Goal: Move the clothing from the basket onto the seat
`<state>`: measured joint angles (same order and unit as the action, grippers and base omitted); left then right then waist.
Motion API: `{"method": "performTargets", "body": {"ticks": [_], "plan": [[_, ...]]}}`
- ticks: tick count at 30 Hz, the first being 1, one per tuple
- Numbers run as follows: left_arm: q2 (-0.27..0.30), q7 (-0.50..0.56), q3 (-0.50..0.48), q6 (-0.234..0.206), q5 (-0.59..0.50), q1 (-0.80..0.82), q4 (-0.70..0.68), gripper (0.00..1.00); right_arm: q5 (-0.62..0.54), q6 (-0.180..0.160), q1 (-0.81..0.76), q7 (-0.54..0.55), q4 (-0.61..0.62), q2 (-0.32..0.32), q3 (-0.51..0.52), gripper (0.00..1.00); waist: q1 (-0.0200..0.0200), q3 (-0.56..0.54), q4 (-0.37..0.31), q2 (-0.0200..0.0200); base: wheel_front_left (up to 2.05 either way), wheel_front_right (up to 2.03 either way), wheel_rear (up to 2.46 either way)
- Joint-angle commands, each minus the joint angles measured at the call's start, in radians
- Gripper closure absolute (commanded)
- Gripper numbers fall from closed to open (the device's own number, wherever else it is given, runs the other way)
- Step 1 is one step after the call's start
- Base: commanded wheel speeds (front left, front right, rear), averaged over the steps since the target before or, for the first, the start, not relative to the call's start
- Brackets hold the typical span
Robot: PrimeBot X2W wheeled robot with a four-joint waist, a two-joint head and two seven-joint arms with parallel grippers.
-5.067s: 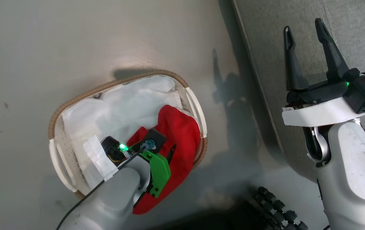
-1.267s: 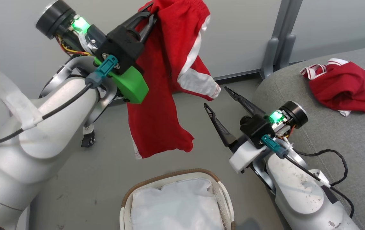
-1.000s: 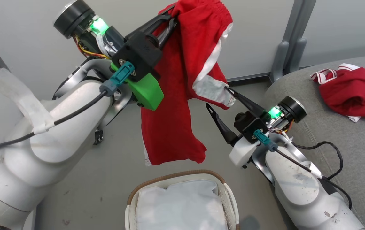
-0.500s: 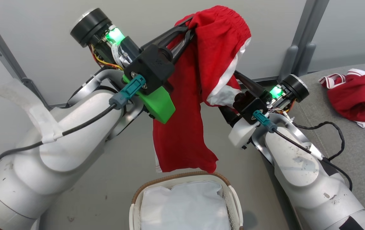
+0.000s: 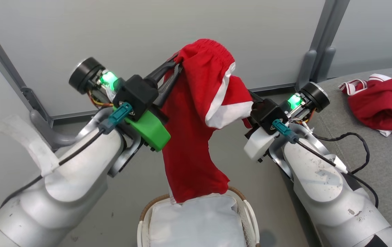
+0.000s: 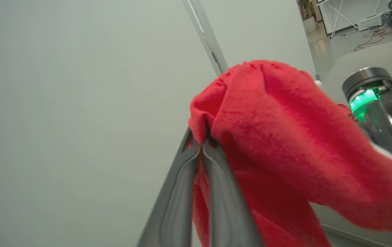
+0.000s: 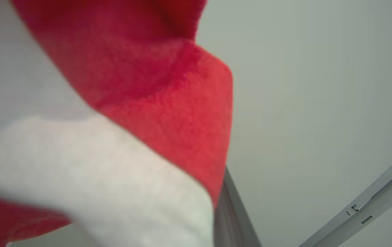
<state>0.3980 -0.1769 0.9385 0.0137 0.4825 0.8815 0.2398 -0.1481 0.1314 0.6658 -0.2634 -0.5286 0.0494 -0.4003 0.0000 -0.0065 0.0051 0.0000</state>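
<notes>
A red garment of the clothing, with a white panel, hangs in the air above the basket. Its lower hem reaches the basket's white liner. My left gripper is shut on the gathered waistband. My right gripper is shut on the white-panelled side, its fingers buried in the fabric. One finger peeks out under the cloth. Another red garment lies crumpled on the grey seat at the right.
Pale wall panels with grey upright posts stand behind the arms. A black cable from my right arm trails over the seat's edge. Grey floor surrounds the basket, which sits between my two arms at the bottom of the head view.
My right gripper has reached into the hanging garment's white-panelled side and shut on it. My left gripper has risen from the basket and now holds the waistband. The head camera has shifted a lot.
</notes>
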Motion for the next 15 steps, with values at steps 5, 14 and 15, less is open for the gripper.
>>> {"method": "performTargets", "body": {"ticks": [5,14,15], "plan": [[-0.03,-0.058,-0.024,-0.042,0.06,-0.135,0.051,0.0,0.017,-0.001,-0.023,-0.002,0.014,0.01,0.02,1.0,0.0,0.001,-0.014,0.0,0.0,0.0,0.0],[-0.116,-0.088,-0.094,-0.063,0.099,-0.339,0.119,0.0,0.023,-0.001,-0.034,-0.002,0.027,0.022,0.059,1.0,0.0,0.004,-0.029,0.0,0.0,0.0,0.0],[-0.125,-0.088,-0.109,-0.059,0.09,-0.366,0.12,0.0,0.023,-0.001,-0.038,-0.002,0.03,0.024,0.063,1.0,0.0,0.005,-0.031,0.0,0.0,0.0,0.0]]}}
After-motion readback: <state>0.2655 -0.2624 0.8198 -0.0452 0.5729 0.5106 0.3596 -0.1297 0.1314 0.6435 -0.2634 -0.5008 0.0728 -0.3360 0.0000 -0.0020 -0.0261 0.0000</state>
